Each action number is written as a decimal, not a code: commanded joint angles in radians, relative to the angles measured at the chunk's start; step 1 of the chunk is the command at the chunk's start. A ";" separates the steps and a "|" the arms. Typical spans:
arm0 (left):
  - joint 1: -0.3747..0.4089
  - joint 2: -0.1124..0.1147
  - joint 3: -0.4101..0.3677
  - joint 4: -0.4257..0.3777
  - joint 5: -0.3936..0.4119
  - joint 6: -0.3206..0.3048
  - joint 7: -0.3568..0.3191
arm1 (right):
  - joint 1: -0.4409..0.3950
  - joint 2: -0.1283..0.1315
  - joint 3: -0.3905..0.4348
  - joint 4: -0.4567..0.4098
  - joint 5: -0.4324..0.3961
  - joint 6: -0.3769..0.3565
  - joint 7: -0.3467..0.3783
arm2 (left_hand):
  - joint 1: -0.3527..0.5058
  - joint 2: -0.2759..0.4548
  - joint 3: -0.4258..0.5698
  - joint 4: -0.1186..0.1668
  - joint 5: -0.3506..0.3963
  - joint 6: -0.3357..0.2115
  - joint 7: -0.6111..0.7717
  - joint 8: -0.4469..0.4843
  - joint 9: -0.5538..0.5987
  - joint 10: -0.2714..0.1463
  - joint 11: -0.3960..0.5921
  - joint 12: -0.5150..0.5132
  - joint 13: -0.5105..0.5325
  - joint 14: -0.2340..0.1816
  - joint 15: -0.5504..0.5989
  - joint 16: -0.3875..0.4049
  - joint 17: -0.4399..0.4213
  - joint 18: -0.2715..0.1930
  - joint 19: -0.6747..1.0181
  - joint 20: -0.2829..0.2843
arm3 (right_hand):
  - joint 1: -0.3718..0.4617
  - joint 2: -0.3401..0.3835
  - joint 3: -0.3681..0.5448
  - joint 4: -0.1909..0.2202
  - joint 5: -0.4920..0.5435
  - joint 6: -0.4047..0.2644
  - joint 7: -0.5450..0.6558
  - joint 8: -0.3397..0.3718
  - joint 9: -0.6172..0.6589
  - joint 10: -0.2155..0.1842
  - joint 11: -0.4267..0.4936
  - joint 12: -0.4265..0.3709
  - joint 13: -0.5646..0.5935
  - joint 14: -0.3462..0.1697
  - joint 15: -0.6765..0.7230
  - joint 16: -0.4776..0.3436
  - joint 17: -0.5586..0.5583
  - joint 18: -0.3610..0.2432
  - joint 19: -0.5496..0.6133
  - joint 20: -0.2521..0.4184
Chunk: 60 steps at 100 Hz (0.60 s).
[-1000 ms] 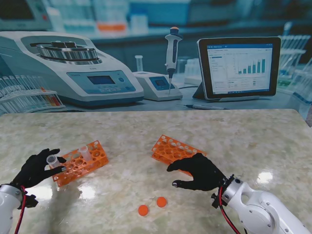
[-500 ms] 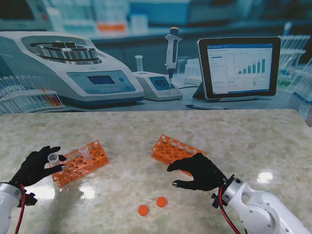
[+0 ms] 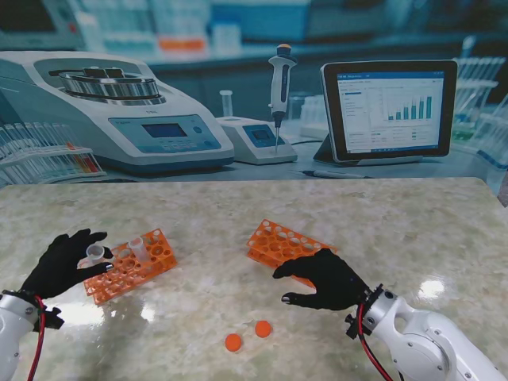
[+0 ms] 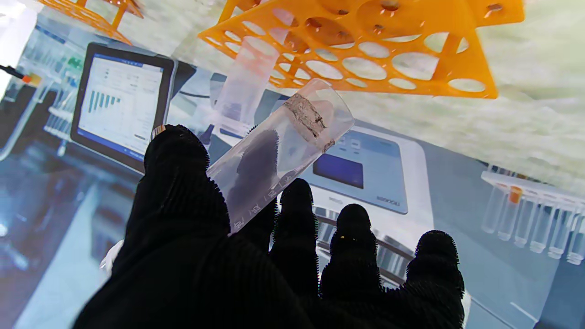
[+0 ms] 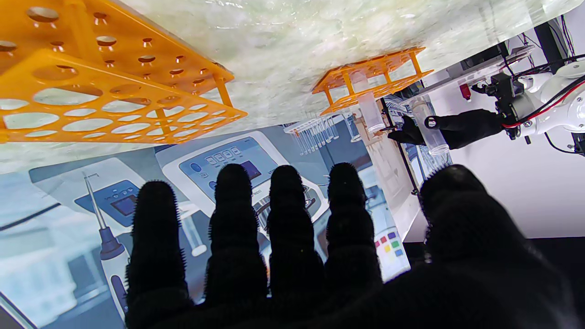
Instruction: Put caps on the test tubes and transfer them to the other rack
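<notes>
My left hand [image 3: 62, 263] holds a clear uncapped test tube [image 3: 96, 254], lifted out beside the left orange rack [image 3: 139, 268]. In the left wrist view the test tube [image 4: 279, 151] sits pinched between thumb and fingers, with that rack [image 4: 365, 50] beyond it. A second uncapped tube [image 3: 136, 248] stands in the left rack. The right orange rack [image 3: 278, 244] has no tubes in it; my right hand [image 3: 324, 279] hovers over its near edge, open, fingers spread. Two orange caps [image 3: 248, 336] lie on the table nearer to me.
Along the far edge of the marble table [image 3: 397, 230] runs a printed lab backdrop: centrifuge [image 3: 119, 111], pipette [image 3: 279, 87] and tablet [image 3: 389, 107].
My left hand has raised the tube slightly and shifted it to the right, toward the left rack. The right hand has stayed put.
</notes>
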 commanded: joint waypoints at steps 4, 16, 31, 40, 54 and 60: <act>0.011 -0.006 0.001 -0.034 0.010 -0.021 0.017 | -0.010 -0.002 0.001 -0.003 -0.003 -0.002 -0.002 | 0.133 0.128 0.097 0.020 0.152 -0.132 0.088 0.048 0.038 0.007 0.014 0.023 0.031 0.016 0.009 0.011 0.009 0.020 -0.026 -0.035 | 0.012 0.043 -0.021 0.029 -0.016 -0.004 -0.003 0.011 -0.008 -0.003 0.001 0.007 -0.032 0.006 -0.034 -0.001 -0.012 -0.012 -0.015 0.009; 0.021 -0.007 0.004 -0.066 0.012 -0.033 0.020 | -0.011 -0.002 0.002 -0.003 -0.004 -0.003 -0.004 | 0.127 0.114 0.096 0.018 0.158 -0.132 0.118 0.093 0.070 0.031 0.017 0.025 0.049 0.023 0.013 0.013 0.023 0.027 -0.018 -0.038 | 0.013 0.043 -0.020 0.030 -0.019 -0.001 -0.005 0.011 -0.007 -0.001 0.002 0.007 -0.030 0.005 -0.034 -0.001 -0.012 -0.012 -0.015 0.009; 0.030 -0.008 0.009 -0.102 0.017 -0.049 0.019 | -0.014 -0.002 0.004 -0.004 -0.005 -0.005 -0.007 | 0.125 0.086 0.098 0.019 0.158 -0.130 0.157 0.144 0.113 0.045 0.021 0.027 0.075 0.028 0.019 0.016 0.038 0.036 -0.007 -0.041 | 0.013 0.043 -0.021 0.029 -0.018 -0.002 -0.004 0.011 -0.007 0.000 0.002 0.007 -0.029 0.005 -0.033 -0.001 -0.012 -0.012 -0.015 0.009; 0.034 -0.008 0.015 -0.123 0.017 -0.057 0.020 | -0.015 -0.003 0.005 -0.004 -0.006 -0.005 -0.009 | 0.122 0.077 0.098 0.019 0.157 -0.143 0.170 0.159 0.126 0.053 0.022 0.029 0.087 0.032 0.022 0.017 0.044 0.040 -0.004 -0.042 | 0.013 0.044 -0.021 0.030 -0.019 -0.002 -0.005 0.010 -0.008 -0.001 0.001 0.007 -0.029 0.004 -0.034 -0.001 -0.011 -0.012 -0.015 0.009; 0.041 -0.008 0.024 -0.157 0.019 -0.066 0.014 | -0.015 -0.003 0.006 -0.005 -0.007 -0.006 -0.011 | 0.119 0.065 0.099 0.020 0.154 -0.145 0.187 0.176 0.155 0.065 0.025 0.032 0.112 0.038 0.029 0.020 0.052 0.046 0.002 -0.045 | 0.014 0.043 -0.021 0.030 -0.019 -0.002 -0.005 0.010 -0.008 -0.001 0.001 0.006 -0.028 0.003 -0.033 -0.001 -0.011 -0.012 -0.015 0.009; 0.042 -0.008 0.030 -0.168 0.017 -0.070 0.014 | -0.016 -0.003 0.006 -0.005 -0.007 -0.006 -0.011 | 0.117 0.060 0.100 0.020 0.153 -0.145 0.196 0.182 0.169 0.102 0.024 0.034 0.124 0.037 0.034 0.023 0.057 0.049 0.006 -0.046 | 0.014 0.044 -0.021 0.030 -0.019 -0.002 -0.005 0.010 -0.008 0.000 0.001 0.006 -0.028 0.004 -0.033 -0.001 -0.011 -0.011 -0.015 0.009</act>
